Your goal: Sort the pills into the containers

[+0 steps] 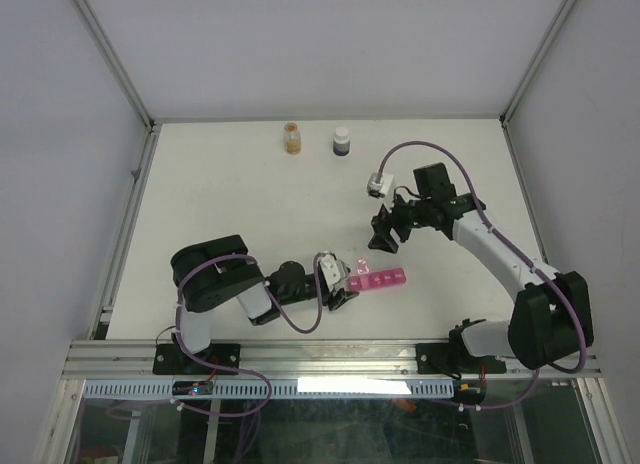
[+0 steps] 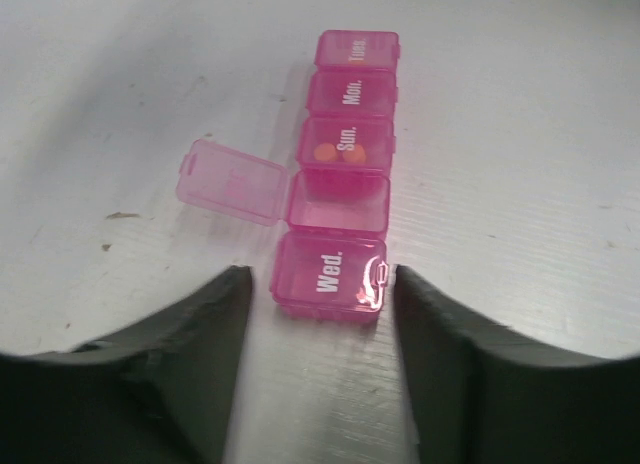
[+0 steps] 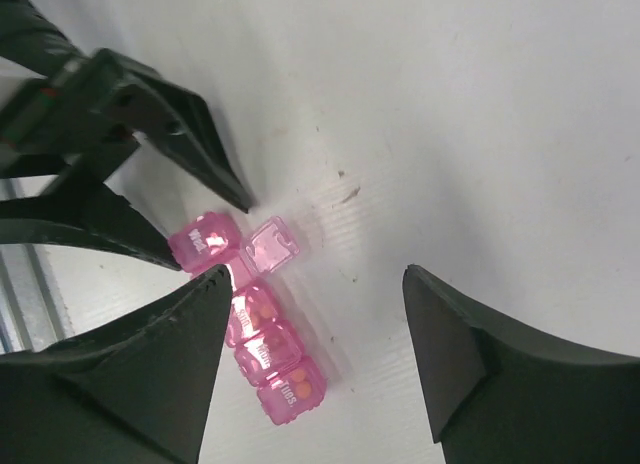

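Left claw [image 2: 320,276] stands open, jaws flanking the "Wed." end of the pink organiser [image 2: 352,86] with a narrow gap on each side, gripping nothing. The next compartment's lid [image 2: 230,180] is flipped open. Beyond it the lids read "Sun.", "Mon.", "Tues."; two orange pills [image 2: 338,155] show under "Sun.". Right claw [image 3: 315,274] hangs open above the organiser, which lies toward the near edge of the counter [image 1: 250,204]. An orange-filled bottle [image 1: 292,138] and a white-capped bottle [image 1: 342,141] stand at the far edge.

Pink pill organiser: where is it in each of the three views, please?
Top external: pill organiser low centre, just right of the left claw.
Left wrist: pill organiser at centre, just beyond the claw tips.
Right wrist: pill organiser lower left.
Shared landmark: its one open lid, flipped sideways.
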`<action>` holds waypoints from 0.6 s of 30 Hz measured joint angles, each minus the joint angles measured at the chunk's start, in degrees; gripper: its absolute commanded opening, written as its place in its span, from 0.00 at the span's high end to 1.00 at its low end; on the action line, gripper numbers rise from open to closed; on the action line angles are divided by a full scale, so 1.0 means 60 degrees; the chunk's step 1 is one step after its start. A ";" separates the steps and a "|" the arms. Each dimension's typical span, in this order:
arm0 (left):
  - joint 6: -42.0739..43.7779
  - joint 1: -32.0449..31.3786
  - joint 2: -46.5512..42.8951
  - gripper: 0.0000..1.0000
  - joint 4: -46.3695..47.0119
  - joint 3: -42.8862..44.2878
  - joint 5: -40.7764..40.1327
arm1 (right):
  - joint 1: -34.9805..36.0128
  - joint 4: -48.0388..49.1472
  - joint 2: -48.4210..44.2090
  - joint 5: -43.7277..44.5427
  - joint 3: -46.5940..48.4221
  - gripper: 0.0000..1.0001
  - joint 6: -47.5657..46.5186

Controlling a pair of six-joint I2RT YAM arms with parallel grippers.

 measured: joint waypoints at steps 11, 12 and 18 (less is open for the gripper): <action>-0.0882 0.0423 -0.2335 0.01 -0.1617 0.0033 -0.0251 | -0.0357 -0.0594 -0.0623 -0.1628 0.0922 0.25 0.1027; -0.1005 0.0481 -0.2663 0.01 -0.1916 0.0033 -0.0251 | -0.0532 -0.0579 -0.0627 -0.1902 0.0922 0.25 0.1195; -0.2335 0.1596 -0.4342 0.01 -0.4645 0.0765 -0.0222 | -0.1920 0.0033 -0.1162 -0.3049 0.0361 0.24 0.2014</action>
